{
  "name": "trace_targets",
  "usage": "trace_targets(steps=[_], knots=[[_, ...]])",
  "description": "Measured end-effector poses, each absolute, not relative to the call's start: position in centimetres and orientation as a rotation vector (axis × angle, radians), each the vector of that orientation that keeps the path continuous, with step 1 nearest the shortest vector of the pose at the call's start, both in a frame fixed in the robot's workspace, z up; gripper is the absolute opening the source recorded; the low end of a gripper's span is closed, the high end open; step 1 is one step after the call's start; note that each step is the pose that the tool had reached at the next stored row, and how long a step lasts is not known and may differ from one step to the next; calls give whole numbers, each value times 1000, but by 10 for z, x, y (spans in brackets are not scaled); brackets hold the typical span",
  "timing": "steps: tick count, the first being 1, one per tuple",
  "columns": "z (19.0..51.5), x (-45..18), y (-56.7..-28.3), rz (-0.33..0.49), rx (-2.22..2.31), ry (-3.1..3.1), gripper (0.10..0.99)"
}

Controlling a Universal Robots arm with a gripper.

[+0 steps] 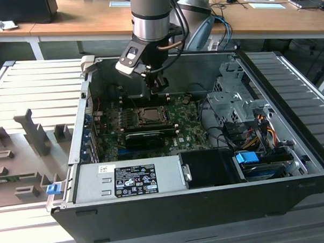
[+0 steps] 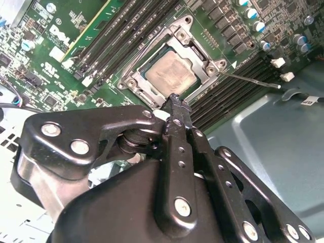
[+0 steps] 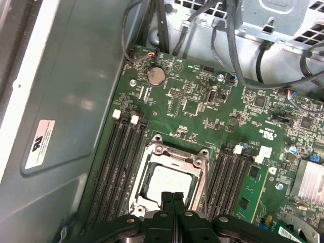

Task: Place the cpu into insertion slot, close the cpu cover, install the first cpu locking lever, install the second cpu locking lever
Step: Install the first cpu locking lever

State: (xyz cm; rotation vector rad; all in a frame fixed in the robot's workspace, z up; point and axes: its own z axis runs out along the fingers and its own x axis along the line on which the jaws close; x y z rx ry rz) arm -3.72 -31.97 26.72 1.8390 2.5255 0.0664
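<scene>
Over the socket, on the board (image 3: 202, 101), my gripper (image 2: 174, 101) hangs with its two fingers pressed together and nothing between them. The tips stand above one edge of the cover (image 2: 198, 50). The cpu (image 2: 169, 73) lies flat in the socket, silver top up, showing through the cover's window. The cover appears lowered over it; I cannot confirm it is fully seated.

Handling, by judgement:
- **cpu:** light, thin and rigid, with a fragile underside. It should be held by opposite edges only and never pressed down.
- **cover:** thin, stiff sheet metal, probably hinged. Push on the frame, not through the window.
- **lever (image 2: 250, 80):** a thin, springy rod reaching out from a socket corner over the memory slots, evidently unlatched. Its free end is the place to take it.

Not verified:
- In both wrist views my fingers mask the socket edge beneath them, so the latch hooks there, and any other lever, cannot be made out.
- In the exterior view the cpu (image 1: 149, 115) sits left of centre in the case (image 1: 208, 205), and the arm blocks the board's far part.
</scene>
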Motion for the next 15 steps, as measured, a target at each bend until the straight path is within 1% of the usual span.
trace_targets(steps=[9,15], knots=[[267,-37,-322,68,1684,2634,106],[267,-38,-324,68,1667,2646,106]])
